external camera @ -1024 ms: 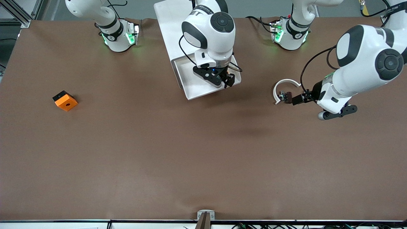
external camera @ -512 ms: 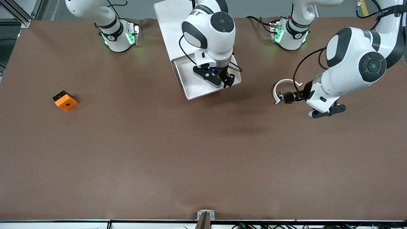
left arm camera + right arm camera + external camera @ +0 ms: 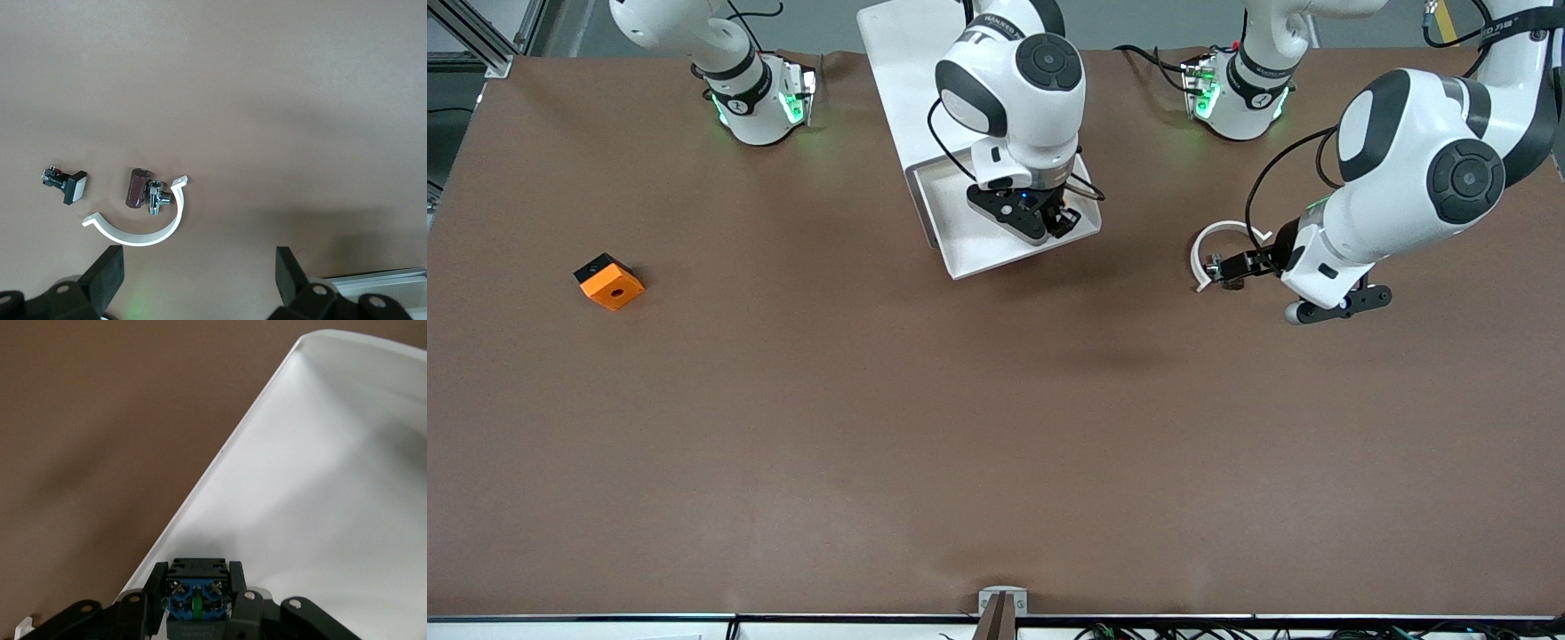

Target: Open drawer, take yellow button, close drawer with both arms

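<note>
The drawer (image 3: 965,244) stands pulled out of the white cabinet (image 3: 898,62); it also shows in the right wrist view (image 3: 333,487). My right gripper (image 3: 1060,219) hangs over the drawer's tray, shut on the button (image 3: 197,597). Only the button's dark body and blue underside show between the fingers (image 3: 157,580); its cap is hidden. My left gripper (image 3: 1230,266) is open and empty over the table toward the left arm's end. In the left wrist view the left gripper (image 3: 197,280) is wide open beside a white arc (image 3: 140,230).
The white arc (image 3: 1214,242) lies by a brown cylinder with a metal fitting (image 3: 137,188) and a small black clip (image 3: 67,185). An orange block with a black face (image 3: 609,282) sits toward the right arm's end of the table.
My left arm has swung in toward the white arc, so its hand now sits closer to it. My right gripper has stayed in place over the drawer and closed on the button.
</note>
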{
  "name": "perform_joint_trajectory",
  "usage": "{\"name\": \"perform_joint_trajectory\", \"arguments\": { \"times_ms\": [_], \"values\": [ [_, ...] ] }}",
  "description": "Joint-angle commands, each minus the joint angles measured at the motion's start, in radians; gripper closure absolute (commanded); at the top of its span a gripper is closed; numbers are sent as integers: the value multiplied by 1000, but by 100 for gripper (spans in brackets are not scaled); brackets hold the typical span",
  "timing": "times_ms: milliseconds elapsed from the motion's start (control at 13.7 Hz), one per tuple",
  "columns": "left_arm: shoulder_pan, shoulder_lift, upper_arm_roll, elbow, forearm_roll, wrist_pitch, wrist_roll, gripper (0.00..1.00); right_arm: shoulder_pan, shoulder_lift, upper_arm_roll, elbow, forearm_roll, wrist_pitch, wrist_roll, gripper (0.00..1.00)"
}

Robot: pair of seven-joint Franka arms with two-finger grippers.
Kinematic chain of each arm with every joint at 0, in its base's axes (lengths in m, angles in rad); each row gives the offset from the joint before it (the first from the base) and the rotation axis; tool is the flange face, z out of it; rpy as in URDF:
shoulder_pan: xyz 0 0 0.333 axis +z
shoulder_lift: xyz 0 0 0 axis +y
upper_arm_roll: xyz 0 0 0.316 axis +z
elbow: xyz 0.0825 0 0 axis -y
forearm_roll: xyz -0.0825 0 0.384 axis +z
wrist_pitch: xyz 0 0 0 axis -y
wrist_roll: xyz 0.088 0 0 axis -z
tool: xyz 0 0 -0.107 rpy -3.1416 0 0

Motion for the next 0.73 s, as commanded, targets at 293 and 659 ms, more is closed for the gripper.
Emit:
{"name": "perform_joint_trajectory", "arguments": {
  "times_ms": [293,659],
  "values": [
    [-4,3,-76,-19,20,55,-66,0,10,16,-10,29,0,-5,-6,100],
    [-8,69,-131,-16,20,153,-137,0,-27,10,-6,147,8,-176,-88,100]
  ]
}}
